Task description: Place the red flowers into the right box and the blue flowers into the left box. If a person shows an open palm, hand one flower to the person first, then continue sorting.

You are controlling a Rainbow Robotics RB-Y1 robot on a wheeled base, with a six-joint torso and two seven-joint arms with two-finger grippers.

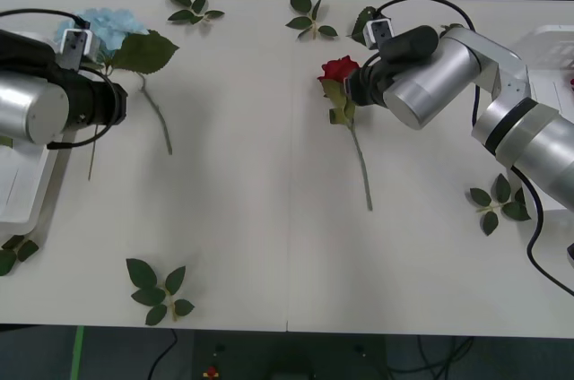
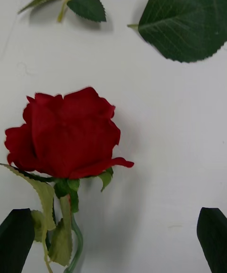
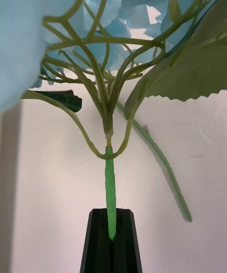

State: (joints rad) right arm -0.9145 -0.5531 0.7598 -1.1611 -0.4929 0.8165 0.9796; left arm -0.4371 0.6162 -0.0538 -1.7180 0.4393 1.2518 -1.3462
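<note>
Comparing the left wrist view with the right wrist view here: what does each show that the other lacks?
Left wrist alone: the left end effector shut on the green stem of a blue flower, its pale petals overhead. Right wrist alone: the right end effector open, its black fingers apart around a red flower lying on the table. Both: the white table and loose green leaves.

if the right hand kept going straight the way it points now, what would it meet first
Most likely the red rose: its bud lies just ahead of the open right hand, slightly off centre toward one finger, with its stem already between them. Beyond it lies a large green leaf. Height above the table is unclear.
</note>
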